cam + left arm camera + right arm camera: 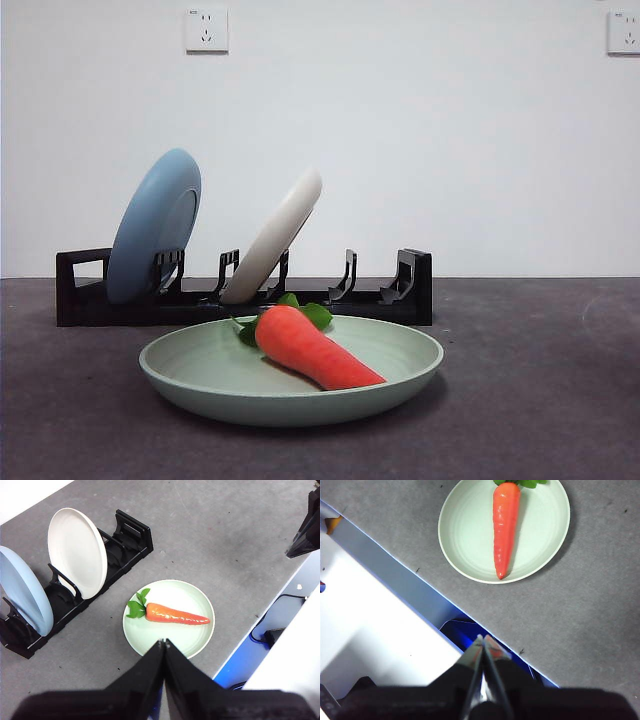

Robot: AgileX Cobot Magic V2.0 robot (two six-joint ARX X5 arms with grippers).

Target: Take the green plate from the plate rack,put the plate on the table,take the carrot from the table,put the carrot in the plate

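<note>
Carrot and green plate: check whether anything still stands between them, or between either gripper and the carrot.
Nothing visible does. The carrot already lies in the green plate, flat on the table in front of the plate rack. Left gripper and right gripper are shut and empty, held above and clear of the plate.

Carrot [505, 525] leaves cut off by right wrist view's edge.

Dark grey table [540, 400] with 2 things resting on it.

The green plate [200, 375] sits flat near the table's front edge; just behind it, apart, the long black plate rack [90, 300] stands lengthwise. The grey surface is matte and faintly speckled.
</note>
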